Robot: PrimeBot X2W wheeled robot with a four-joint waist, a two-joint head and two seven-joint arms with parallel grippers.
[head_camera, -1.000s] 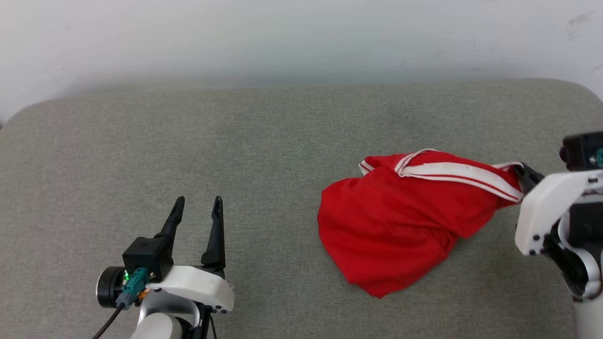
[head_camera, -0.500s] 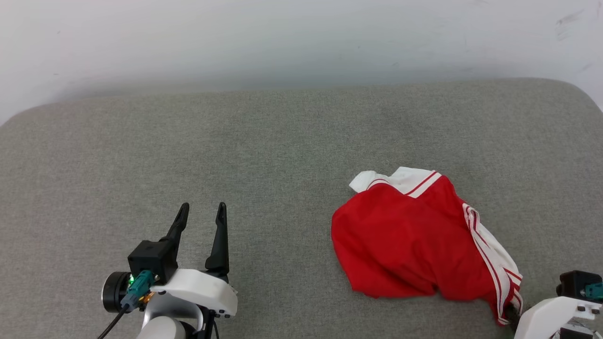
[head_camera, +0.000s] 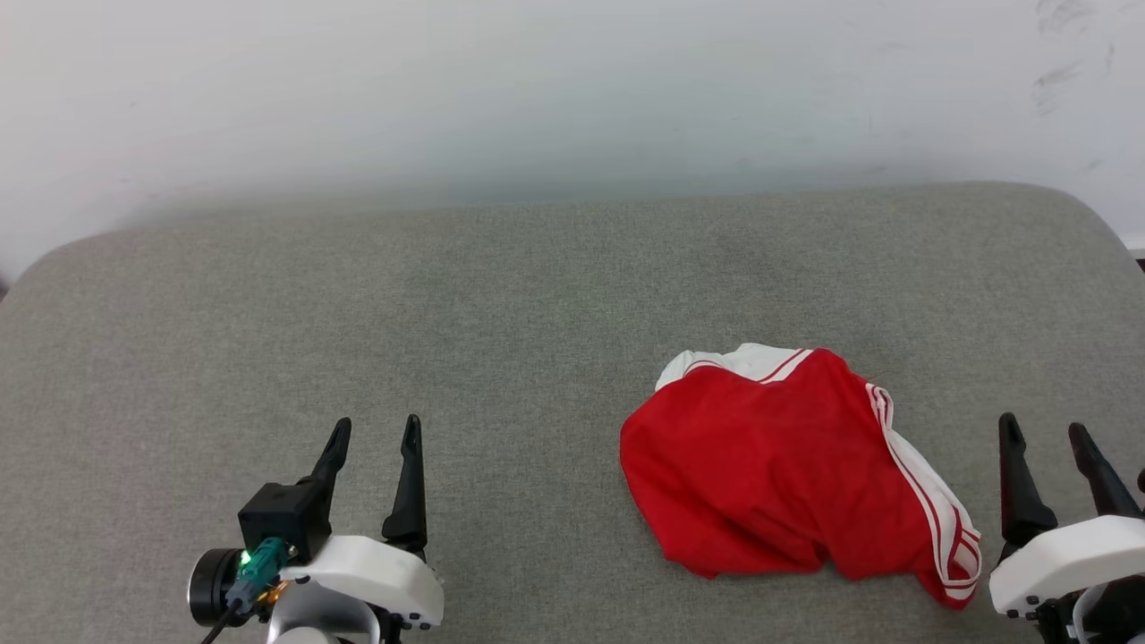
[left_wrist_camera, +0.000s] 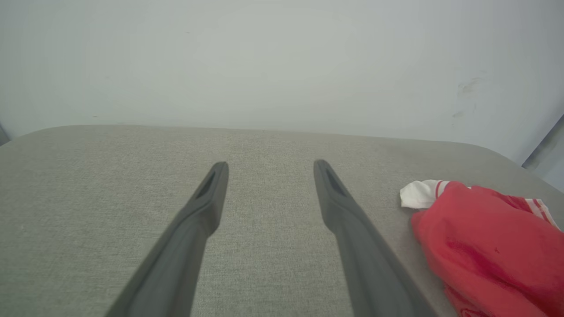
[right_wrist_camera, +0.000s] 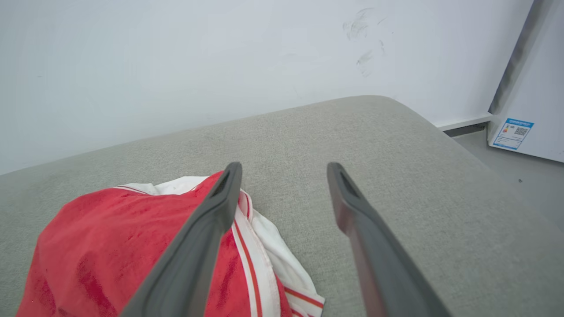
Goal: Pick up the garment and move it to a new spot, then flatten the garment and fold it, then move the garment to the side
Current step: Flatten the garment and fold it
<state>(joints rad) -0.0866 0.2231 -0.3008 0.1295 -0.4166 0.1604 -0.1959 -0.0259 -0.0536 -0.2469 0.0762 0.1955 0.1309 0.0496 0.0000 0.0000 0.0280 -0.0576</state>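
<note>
The garment (head_camera: pixel 769 465), a bright red shirt with white red-striped trim, lies crumpled on the grey cushion (head_camera: pixel 501 304) right of centre. My right gripper (head_camera: pixel 1045 431) stands open just to its right, clear of the cloth, nothing between its fingers. In the right wrist view the garment (right_wrist_camera: pixel 128 246) lies below and left of the open right gripper (right_wrist_camera: pixel 284 169). My left gripper (head_camera: pixel 374 431) is open at the lower left, well apart from the shirt. The left wrist view has the open left gripper (left_wrist_camera: pixel 269 166) over bare cushion, the garment (left_wrist_camera: pixel 484 233) at the right edge. No lettering shows on the shirt.
A white wall (head_camera: pixel 537 98) runs behind the cushion's far edge. The cushion's rounded right corner (right_wrist_camera: pixel 396 110) drops to a grey floor, where a white appliance (right_wrist_camera: pixel 528 110) with a label stands. Bare cushion lies left of the shirt.
My right gripper, shut on the garment's striped trim a second ago, drew it toward the near right, then let go and opened. The shirt now lies slumped. The camera tilted slightly.
</note>
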